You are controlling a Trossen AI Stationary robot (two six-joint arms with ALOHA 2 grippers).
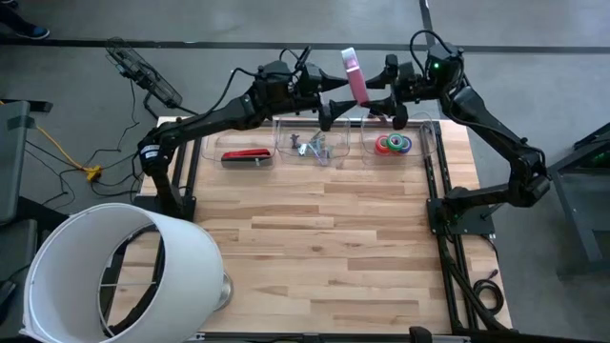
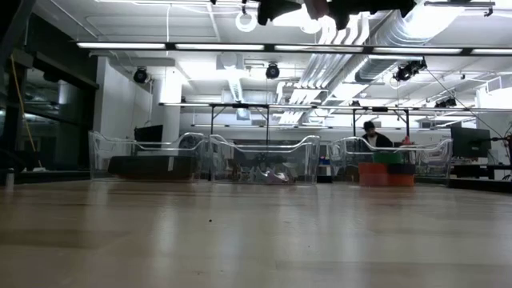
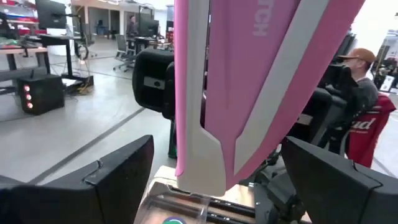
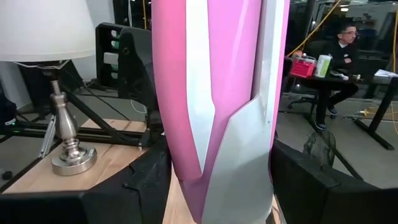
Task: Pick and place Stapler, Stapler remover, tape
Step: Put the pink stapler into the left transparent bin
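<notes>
Pink-and-white plastic stapler up above middle clear plastic bin, pinched by right gripper. Left gripper spread wide around it, not clamping. Tape rolls in neighbouring bin.

Wooden table: 3 clear bins, lamp

Both arms raised, left gripper jaws spread, right gripper clamped.
</notes>
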